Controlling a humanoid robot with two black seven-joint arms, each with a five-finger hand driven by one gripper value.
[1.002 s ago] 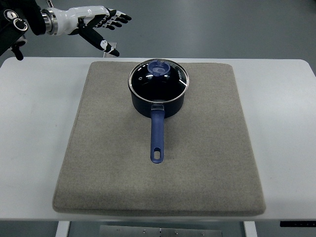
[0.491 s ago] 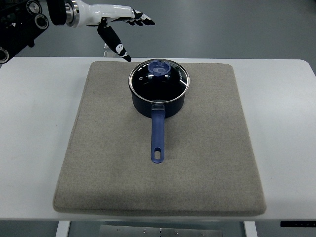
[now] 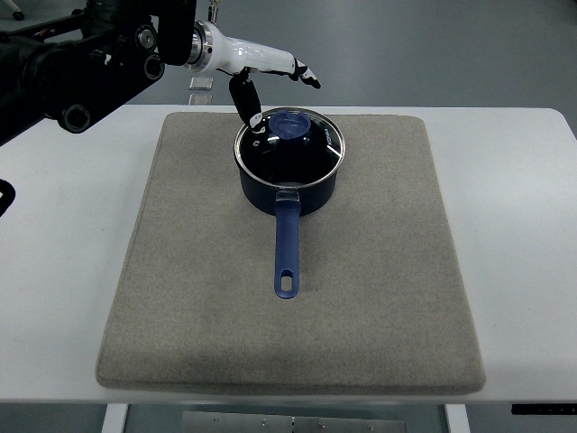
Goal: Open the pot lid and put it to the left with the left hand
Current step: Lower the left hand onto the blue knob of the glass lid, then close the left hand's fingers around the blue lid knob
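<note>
A dark blue saucepan stands on the grey mat toward its far side, its long blue handle pointing at me. A glass lid with a round blue knob sits on the pot. My left hand reaches in from the upper left and hovers just above the far left of the lid. Its fingers are spread, the thumb hanging down close to the knob, and it holds nothing. No right arm shows.
The mat lies on a white table, with bare mat and table left of the pot. My black left arm fills the top left corner. A small clear stand sits behind the table's far edge.
My left arm has swung rightward and nearer, bringing the hand from beyond the mat's far left corner to just over the lid. The pot and lid have not moved.
</note>
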